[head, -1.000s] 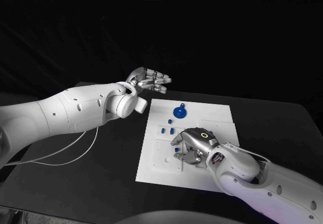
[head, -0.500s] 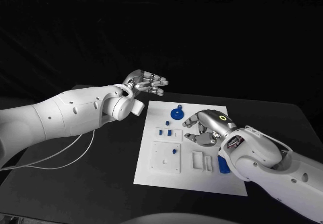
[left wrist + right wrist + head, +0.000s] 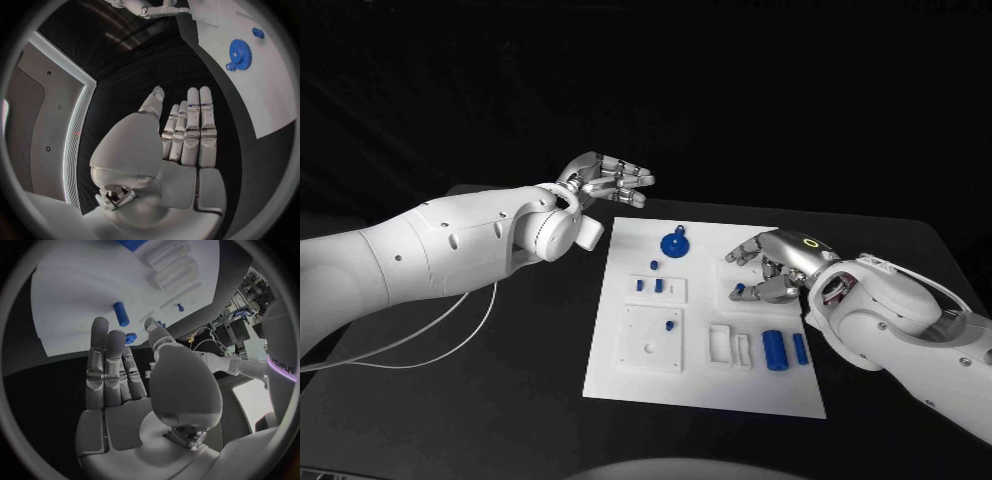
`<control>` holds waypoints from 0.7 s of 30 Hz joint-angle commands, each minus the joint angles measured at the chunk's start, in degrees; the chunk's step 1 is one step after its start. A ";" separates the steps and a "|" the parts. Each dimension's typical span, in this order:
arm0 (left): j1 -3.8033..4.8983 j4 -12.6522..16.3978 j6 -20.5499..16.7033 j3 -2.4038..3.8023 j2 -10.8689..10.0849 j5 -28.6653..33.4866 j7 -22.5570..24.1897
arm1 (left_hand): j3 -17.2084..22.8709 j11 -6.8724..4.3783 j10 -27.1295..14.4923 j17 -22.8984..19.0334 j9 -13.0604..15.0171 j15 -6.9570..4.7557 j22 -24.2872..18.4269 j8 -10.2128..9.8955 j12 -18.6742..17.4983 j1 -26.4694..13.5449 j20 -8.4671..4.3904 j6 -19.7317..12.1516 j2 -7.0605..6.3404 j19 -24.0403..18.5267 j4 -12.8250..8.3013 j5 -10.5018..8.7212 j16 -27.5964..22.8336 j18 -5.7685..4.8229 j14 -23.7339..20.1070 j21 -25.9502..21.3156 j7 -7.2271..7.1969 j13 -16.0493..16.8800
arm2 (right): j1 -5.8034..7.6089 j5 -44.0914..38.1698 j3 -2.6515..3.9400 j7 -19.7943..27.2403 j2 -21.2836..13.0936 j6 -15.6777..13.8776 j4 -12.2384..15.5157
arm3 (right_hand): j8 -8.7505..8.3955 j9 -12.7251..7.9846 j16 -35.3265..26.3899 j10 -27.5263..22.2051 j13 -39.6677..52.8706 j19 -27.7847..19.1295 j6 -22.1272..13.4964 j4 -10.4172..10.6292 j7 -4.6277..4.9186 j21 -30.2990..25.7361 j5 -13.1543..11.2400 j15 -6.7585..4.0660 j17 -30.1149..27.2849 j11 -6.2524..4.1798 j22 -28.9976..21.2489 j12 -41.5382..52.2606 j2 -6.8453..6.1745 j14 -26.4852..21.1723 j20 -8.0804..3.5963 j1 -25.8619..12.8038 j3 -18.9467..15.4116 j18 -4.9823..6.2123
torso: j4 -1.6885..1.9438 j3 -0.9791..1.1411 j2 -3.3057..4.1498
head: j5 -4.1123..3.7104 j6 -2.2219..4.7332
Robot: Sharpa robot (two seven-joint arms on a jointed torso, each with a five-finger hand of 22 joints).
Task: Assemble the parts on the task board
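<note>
While both hands hover empty, smooth blue cylinders [image 3: 782, 349] lie on the flat white task board [image 3: 704, 385].

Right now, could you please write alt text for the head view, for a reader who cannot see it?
A white task board lies on a black table with small blue parts on it, including a blue gear. The right hand hovers over the board's right side, holding nothing; the left hand is raised beyond its far left corner, open.

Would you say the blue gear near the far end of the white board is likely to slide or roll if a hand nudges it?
The blue gear lies flat on the board, so it would probably slide rather than roll. It looks like small rigid plastic, likely light and stiff. Its toothed rim may give fingers some purchase, though lying flat it could be awkward to lift.
</note>
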 commanded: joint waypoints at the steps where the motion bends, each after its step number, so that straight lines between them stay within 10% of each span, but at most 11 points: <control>1: -0.02 0.05 0.86 0.04 0.10 -0.35 0.45 | -0.15 0.07 -0.44 -0.06 0.00 0.19 0.04 -0.20 0.28 -0.24 0.16 -0.28 0.40 -0.39 -0.14 -0.54 0.01 -0.55 -0.41 0.27 0.01 0.05 | -0.02 -1.19 0.07 -0.22 -0.13 4.75 -0.12 | -0.38 -0.10 -0.42 -0.99 -0.09 0.99 -1.75 1.96 -0.44 -0.87 0.02 0.42 -0.60 0.25 -0.56 -0.09 -0.27 -0.32 0.52 1.36 -0.76 1.02 | 0.08 0.00 0.01 | -0.14 0.12; 9: -0.03 0.03 0.93 0.04 0.11 -0.50 0.29 | -0.19 0.07 -0.45 -0.06 -0.01 0.19 0.04 -0.22 0.28 -0.29 0.17 -0.33 0.38 -0.39 -0.12 -0.69 0.02 -0.56 -0.41 0.26 0.02 0.06 | -0.06 -1.69 0.11 -0.41 0.05 6.14 -0.90 | -0.32 -0.02 -0.54 0.44 -0.11 1.55 1.27 1.39 0.53 -1.41 -1.59 0.16 -1.30 -0.12 -1.05 -0.11 0.84 -0.16 0.26 1.36 1.11 0.62 | 0.11 0.00 0.04 | -0.22 0.10; 12: -0.04 0.00 0.76 0.04 0.13 -0.61 -0.03 | -0.25 0.08 -0.47 -0.05 -0.02 0.20 0.03 -0.24 0.28 -0.34 0.19 -0.65 0.54 -0.37 -0.09 -0.97 0.03 -0.54 -0.37 0.27 0.10 0.06 | -0.10 -1.20 0.10 -0.01 0.34 5.91 -1.17 | -0.26 0.06 -0.27 3.07 -0.13 1.89 3.83 -1.85 0.83 -0.87 -5.49 -0.36 -1.31 -0.80 -0.71 -0.21 2.00 0.36 -0.21 0.44 6.15 0.25 | 0.08 0.00 0.05 | -0.16 0.04; 21: -0.04 -0.05 0.58 0.04 0.09 -1.00 -0.65 | -0.31 0.08 -0.48 -0.02 0.00 0.19 0.03 -0.23 0.28 -0.39 0.19 -0.77 0.70 -0.34 -0.02 -1.22 0.05 -0.54 -0.34 0.27 0.13 0.06 | -0.32 -0.94 0.10 0.47 0.70 6.68 -1.62 | -0.21 0.20 0.80 11.65 -0.11 1.85 9.46 -7.21 2.19 2.37 -6.46 -1.45 -0.32 -3.11 1.89 -0.18 4.15 2.21 -1.50 -4.65 20.15 -1.33 | 0.10 -0.01 0.03 | -0.16 -0.11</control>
